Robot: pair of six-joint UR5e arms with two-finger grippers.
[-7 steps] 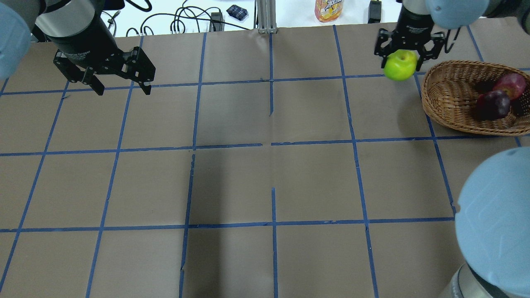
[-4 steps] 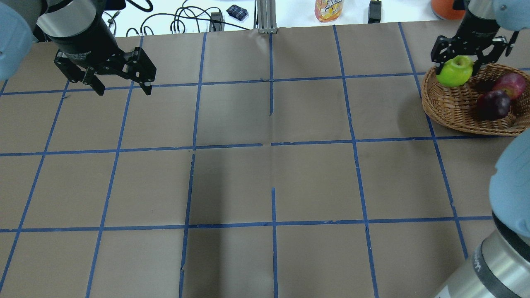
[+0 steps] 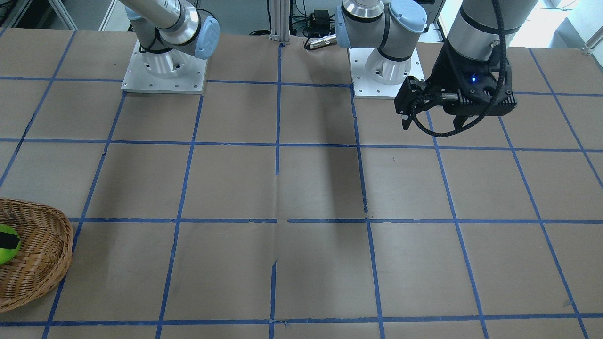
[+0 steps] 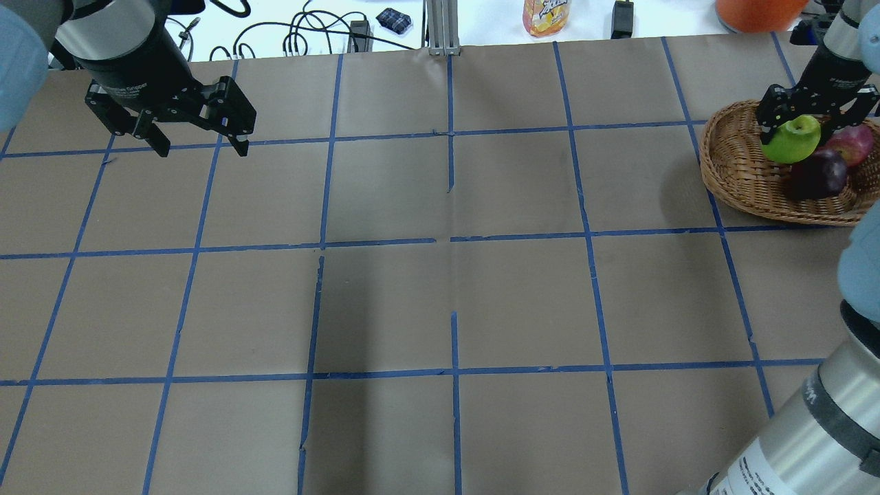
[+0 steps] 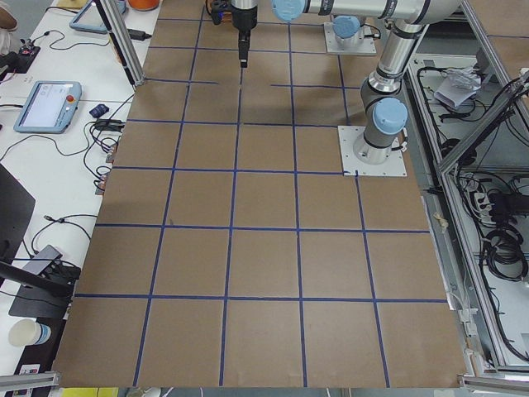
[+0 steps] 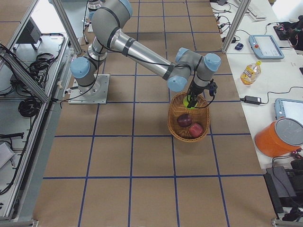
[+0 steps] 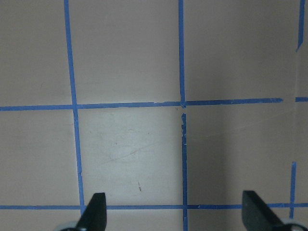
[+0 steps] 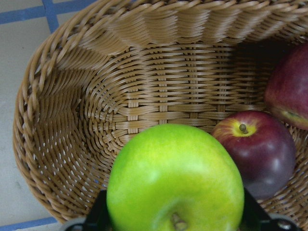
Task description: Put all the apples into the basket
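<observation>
My right gripper [image 4: 797, 130] is shut on the yellow-green apple [image 4: 791, 139] and holds it over the wicker basket [image 4: 735, 161] at the table's far right. The wrist view shows the green apple [image 8: 175, 180] just above the basket's inside [image 8: 144, 91]. The dark maroon apple [image 4: 818, 174] and the streaky red apple [image 4: 854, 141] lie in the basket; both also show in the wrist view, maroon [image 8: 257, 151] and red [image 8: 288, 89]. My left gripper [image 4: 199, 141] is open and empty above the far left of the table; its fingertips [image 7: 96, 211] frame bare paper.
Brown paper with blue tape lines covers the table [image 4: 447, 275]. Beyond the far edge are cables [image 4: 302, 34], a drink bottle [image 4: 546, 15] and an orange bucket [image 4: 760, 7]. My right arm's elbow [image 4: 825, 426] fills the near right corner.
My right gripper has carried the green apple to the right, from outside the basket's left rim to over its inside, and lower. The left arm has barely moved.
</observation>
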